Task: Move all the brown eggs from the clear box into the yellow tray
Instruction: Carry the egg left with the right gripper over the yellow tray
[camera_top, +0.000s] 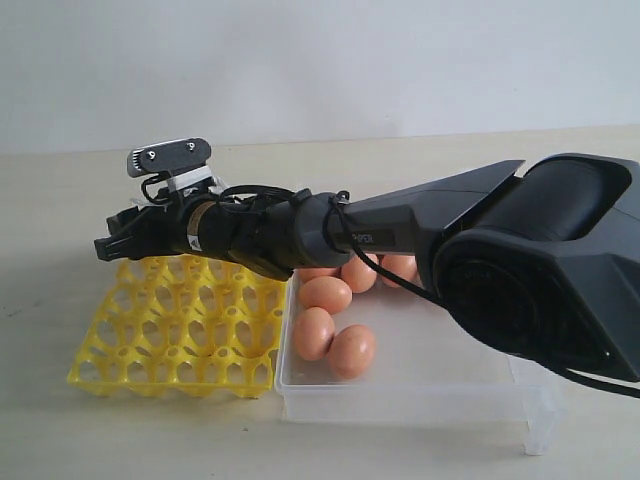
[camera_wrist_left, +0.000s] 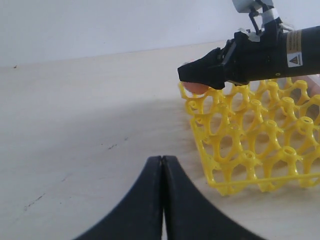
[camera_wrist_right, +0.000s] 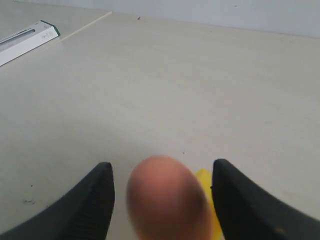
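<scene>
Pale table (camera_top: 60, 200) under everything. My right arm (camera_top: 540, 260) reaches from the right across the clear box (camera_top: 420, 385) and out over the yellow tray (camera_top: 170, 340). The clear box sits on the right half of the table, and the yellow tray is hard against its left wall; can't tell if they touch. All tray cups I can see in the exterior view are bare. My right pincer (camera_wrist_right: 162, 166) is over the tray's far left corner, fingers spread apart, with a gap on each side of the egg (camera_wrist_right: 167, 200) between them, so no clamp on it. From the left wrist view that egg (camera_wrist_left: 196, 88) shows just under the black fingertip at the corner cup; can't tell if it's seated. My left pincer (camera_wrist_left: 162, 160) is high over bare table near the tray, fingers pressed together, holding nothing. At least five brown eggs (camera_top: 325, 294) lie loose in the box's far left part, some hidden by the arm. A white strip (camera_wrist_right: 27, 40) lies far off on the table
</scene>
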